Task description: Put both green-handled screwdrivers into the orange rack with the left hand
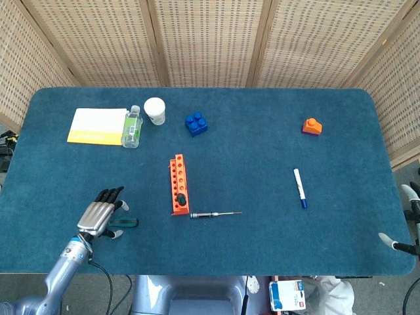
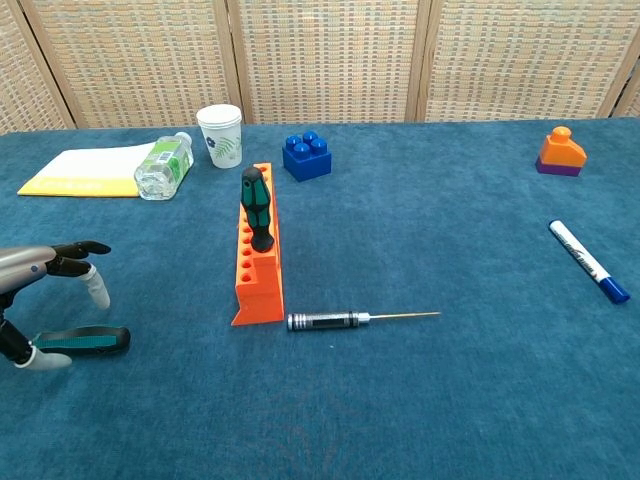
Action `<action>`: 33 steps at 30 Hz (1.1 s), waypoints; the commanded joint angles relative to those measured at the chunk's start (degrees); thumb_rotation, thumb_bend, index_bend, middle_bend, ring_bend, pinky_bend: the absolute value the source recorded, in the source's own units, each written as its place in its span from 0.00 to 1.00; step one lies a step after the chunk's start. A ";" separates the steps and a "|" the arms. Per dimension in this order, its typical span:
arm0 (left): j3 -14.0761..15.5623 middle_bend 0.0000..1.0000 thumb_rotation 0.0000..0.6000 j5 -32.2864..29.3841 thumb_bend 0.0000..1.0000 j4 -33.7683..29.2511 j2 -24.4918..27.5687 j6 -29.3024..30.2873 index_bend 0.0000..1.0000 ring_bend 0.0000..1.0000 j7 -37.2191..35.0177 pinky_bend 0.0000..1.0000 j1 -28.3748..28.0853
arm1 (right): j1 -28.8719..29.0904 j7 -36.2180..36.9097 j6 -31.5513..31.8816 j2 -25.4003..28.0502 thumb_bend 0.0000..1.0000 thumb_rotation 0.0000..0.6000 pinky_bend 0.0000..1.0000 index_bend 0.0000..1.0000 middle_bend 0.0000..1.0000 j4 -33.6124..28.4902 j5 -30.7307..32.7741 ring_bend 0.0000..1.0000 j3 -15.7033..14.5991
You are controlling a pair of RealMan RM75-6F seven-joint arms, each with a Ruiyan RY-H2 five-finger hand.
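The orange rack (image 1: 177,178) (image 2: 258,288) stands mid-table. One green-handled screwdriver (image 1: 182,197) (image 2: 256,206) stands upright in a hole near its front end. The other green-handled screwdriver (image 1: 125,223) (image 2: 87,341) lies flat on the cloth, left of the rack. My left hand (image 1: 100,214) (image 2: 35,300) hovers low over the shaft end of that screwdriver, fingers spread to both sides of it, not gripping it. Of my right hand (image 1: 401,220) only pale fingertips show at the table's right edge, apart and holding nothing.
A silver precision screwdriver (image 1: 214,214) (image 2: 352,320) lies at the rack's front end. At the back left are a notepad (image 1: 97,126), a bottle (image 1: 132,127) and a paper cup (image 1: 155,110). A blue brick (image 1: 195,123), an orange brick (image 1: 312,126) and a marker (image 1: 300,188) lie further right.
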 commanded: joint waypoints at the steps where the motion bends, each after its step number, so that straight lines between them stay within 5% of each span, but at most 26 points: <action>1: -0.11 0.00 1.00 0.14 0.21 0.44 -0.57 -0.24 0.38 0.00 -0.06 0.00 0.07 | 0.07 -0.06 -0.17 -0.04 0.00 1.00 0.00 0.01 0.00 0.05 0.02 0.00 -0.04; 20: -0.65 0.00 1.00 -0.27 0.27 1.03 -2.62 -1.68 0.44 0.00 2.07 0.00 -0.26 | 0.41 0.46 -0.78 0.07 0.00 1.00 0.00 0.01 0.00 0.16 0.21 0.00 0.04; 33: -1.44 0.00 1.00 -0.37 0.39 0.11 -2.12 -0.33 0.57 0.00 1.99 0.00 0.35 | 0.45 0.97 -0.92 0.12 0.00 1.00 0.00 0.01 0.00 0.25 0.17 0.00 0.01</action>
